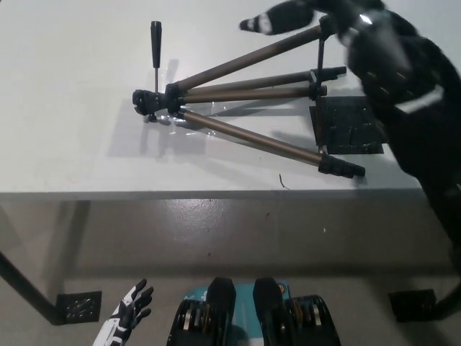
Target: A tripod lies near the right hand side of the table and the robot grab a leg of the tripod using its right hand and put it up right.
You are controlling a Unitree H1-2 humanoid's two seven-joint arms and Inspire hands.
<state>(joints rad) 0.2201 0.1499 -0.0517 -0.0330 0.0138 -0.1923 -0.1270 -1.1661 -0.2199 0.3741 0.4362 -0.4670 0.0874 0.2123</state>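
The tripod (238, 94) lies flat on the white table (72, 108), toward the table's right half. Its long axis runs left to right: the head (148, 102) points left and the three legs fan out to the right. A thin handle (155, 45) with a black grip sticks out from the head toward the far side of the table. The far leg (245, 59) slants away to the far right, the middle leg (252, 86) runs almost straight right, and the near leg (252, 137) slants toward the near right, ending in a black foot (341, 167) close to the table's near edge. A clear plastic patch (216, 112) glints under the legs just right of the head. A black mat (349, 126) lies on the table under the leg ends, between the middle and near legs.

The black right hand (331, 18) hangs over the far leg's end at the far right, blurred; one finger (277, 19) stretches out to the left, and I cannot tell whether the hand touches or holds the leg. Its arm (418, 115) crosses the table's right side.

The white left hand (130, 317) rests low at the near left, below the table edge, its fingers spread and empty.
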